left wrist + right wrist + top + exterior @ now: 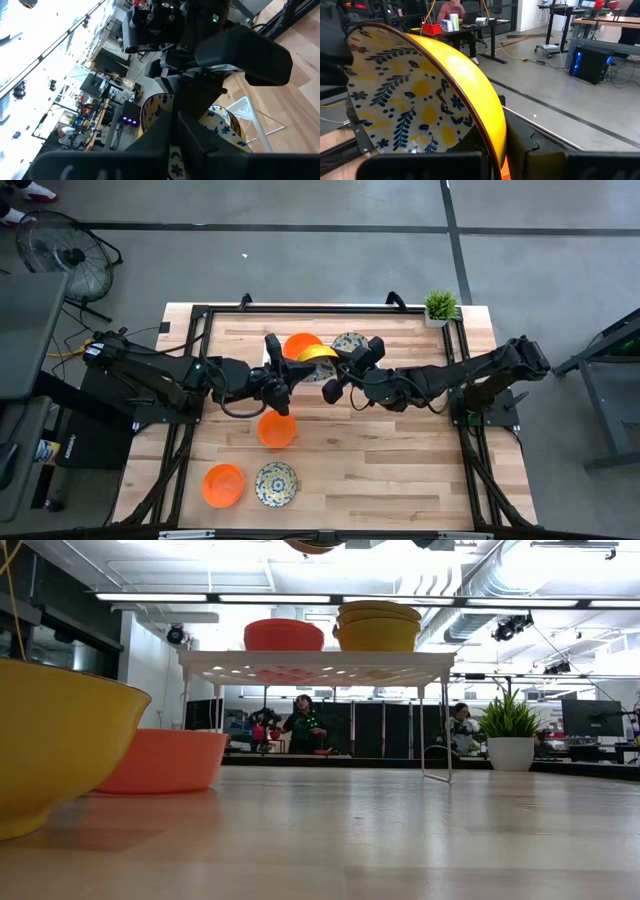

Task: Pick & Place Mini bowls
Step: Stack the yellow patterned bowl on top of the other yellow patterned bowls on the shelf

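two bowls [249, 484] sit side by side near the table's [400, 470] front edge, a third [277, 429] behind them.

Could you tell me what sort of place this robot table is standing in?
Most likely a robotics lab or workshop in an open office. The wooden table stands on a bare concrete floor; beyond it are desks with monitors, a seated person, and exposed ceiling ducts.
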Motion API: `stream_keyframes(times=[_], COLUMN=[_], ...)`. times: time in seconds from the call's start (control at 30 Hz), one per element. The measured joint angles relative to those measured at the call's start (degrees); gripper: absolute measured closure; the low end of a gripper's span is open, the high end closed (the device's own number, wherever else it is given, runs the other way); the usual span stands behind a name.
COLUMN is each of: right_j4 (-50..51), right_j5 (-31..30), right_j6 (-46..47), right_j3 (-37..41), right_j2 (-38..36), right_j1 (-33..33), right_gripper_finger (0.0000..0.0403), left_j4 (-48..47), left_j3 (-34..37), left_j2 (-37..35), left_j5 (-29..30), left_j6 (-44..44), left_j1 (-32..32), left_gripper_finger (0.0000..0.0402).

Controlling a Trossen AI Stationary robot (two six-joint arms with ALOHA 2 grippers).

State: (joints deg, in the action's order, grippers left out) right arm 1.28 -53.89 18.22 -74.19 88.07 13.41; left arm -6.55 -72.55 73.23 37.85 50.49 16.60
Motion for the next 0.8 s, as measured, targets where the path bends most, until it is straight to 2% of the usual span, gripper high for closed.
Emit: stream_keyframes(times=[0.23,0.37,0.57,0.8], right_j4=[0.2,1.0,2.5,3.8], right_j5=[0.6,1.6,2.6,4.5], right_j6=[0.0,1.4,3.2,3.4], right_j3=[0.0,-0.1,-0.1,-0.1], right_j2=[0.0,0.0,0.0,-2.9], right_j1=[0.0,-0.2,-0.8,-2.7], right_gripper_finger=[0.0387,0.0387,0.0387,0.0387], left_j4=[0.3,1.5,3.9,0.7], left_j3=[0.0,0.0,-0.9,-9.9], left_j2=[0.0,0.0,-0.6,-0.8], left_j5=[0.0,0.5,5.0,12.5], left_j6=[0.2,1.1,6.9,15.1], left_j1=[0.0,0.0,-0.1,-0.1], left_gripper_finger=[0.0309,0.0286,0.0277,0.0277])
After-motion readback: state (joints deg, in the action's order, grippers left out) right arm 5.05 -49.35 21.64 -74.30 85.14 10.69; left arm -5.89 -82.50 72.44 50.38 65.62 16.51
